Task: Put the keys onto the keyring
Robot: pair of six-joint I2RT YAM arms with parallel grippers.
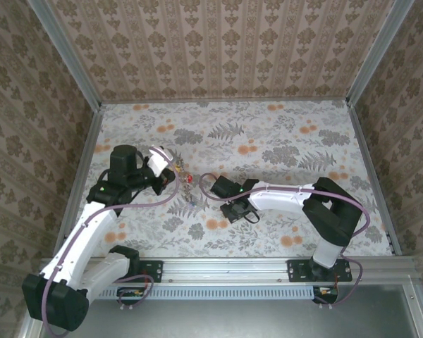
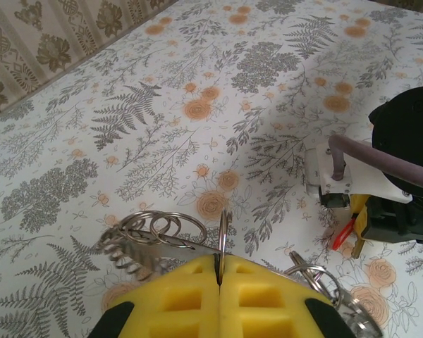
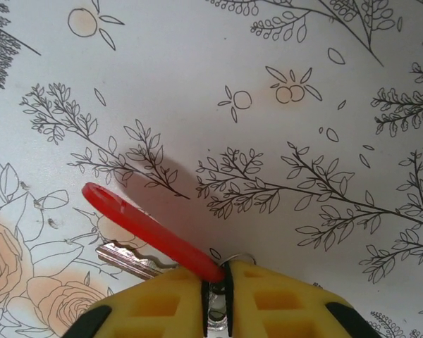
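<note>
Keyring (image 2: pixel 223 229) is seen edge-on, clamped between the pressed-together yellow fingers (image 2: pixel 176 296) of the left gripper (image 2: pixel 218 274), lower centre of the left wrist view. Silvery wire loops (image 2: pixel 158 229) are spread just left of it. One key (image 3: pixel 127 257) with one red tag (image 3: pixel 151 232) is between the part-open fingers of the right gripper (image 3: pixel 217 285), lower centre, its shadow cast on the table (image 3: pixel 282 70). Grey-and-orange floral cloth is laid over the table. Wallpapered walls (image 1: pixel 218 42) are set on three sides. Two arms are counted. A small key cluster (image 1: pixel 194 201) between the grippers is too small to be counted.
</note>
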